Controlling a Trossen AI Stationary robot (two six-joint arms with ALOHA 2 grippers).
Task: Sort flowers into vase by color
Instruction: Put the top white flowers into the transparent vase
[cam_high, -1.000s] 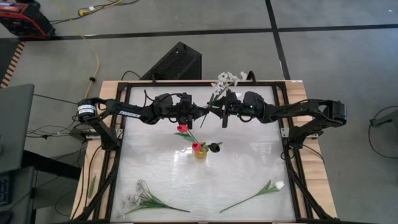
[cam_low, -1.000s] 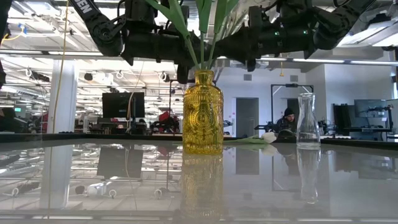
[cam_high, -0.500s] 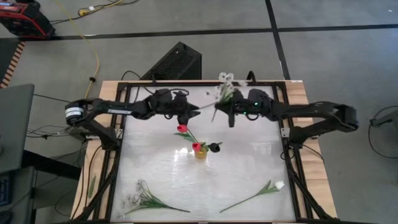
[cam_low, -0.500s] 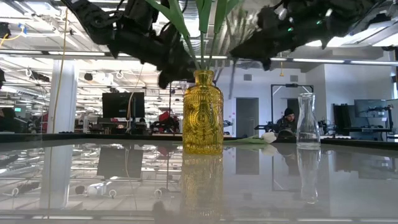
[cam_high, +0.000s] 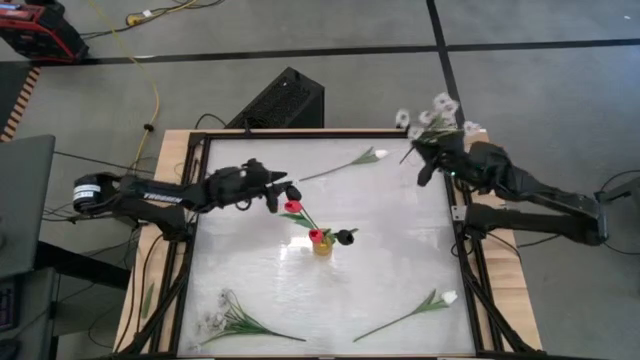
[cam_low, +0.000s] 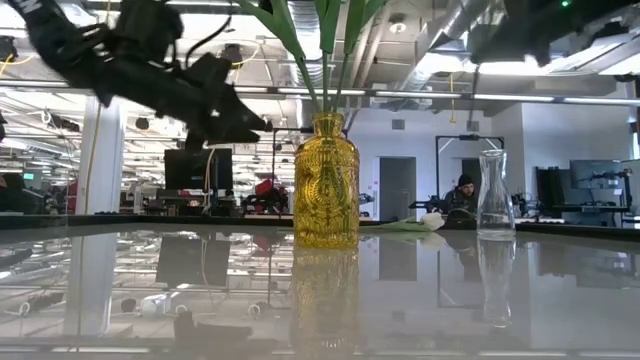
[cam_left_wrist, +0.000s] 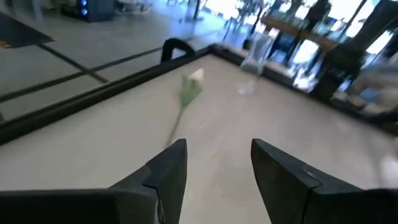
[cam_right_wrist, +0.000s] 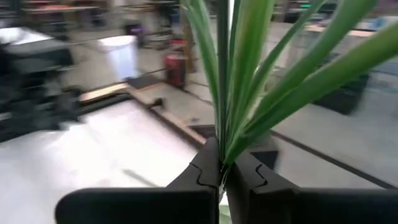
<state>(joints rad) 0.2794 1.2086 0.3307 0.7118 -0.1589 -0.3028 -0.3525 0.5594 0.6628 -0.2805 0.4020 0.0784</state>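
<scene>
A glossy white table (cam_high: 390, 260) fills the wooden-edged work frame, with two dark arms reaching in from either side. The left arm stretches across the far-left part of the surface, its left gripper (cam_high: 283, 186) hanging above the table just left of the red tulips, fingers (cam_left_wrist: 166, 168) spread apart and holding nothing. The right arm angles toward the far-right corner, where the right gripper (cam_high: 428, 163) is clamped tight on the green stems of a spray of tiny white blossoms (cam_high: 432, 113), lifted so its flowers hang over the table's far-right edge; in the right wrist view the stems (cam_right_wrist: 239, 81) rise from between the closed fingers. A yellow glass vase (cam_low: 325, 180) stands upright near the middle of the table, holding two red tulips (cam_high: 293, 207) and two dark near-black tulips (cam_high: 346, 236). A clear glass carafe (cam_low: 495, 190) stands to its right in the low view. A white tulip (cam_high: 345, 165) lies flat on the far side between the two grippers. Another white tulip (cam_high: 420, 308) lies at the near right, and a second spray of white blossoms (cam_high: 235, 320) lies at the near left.
</scene>
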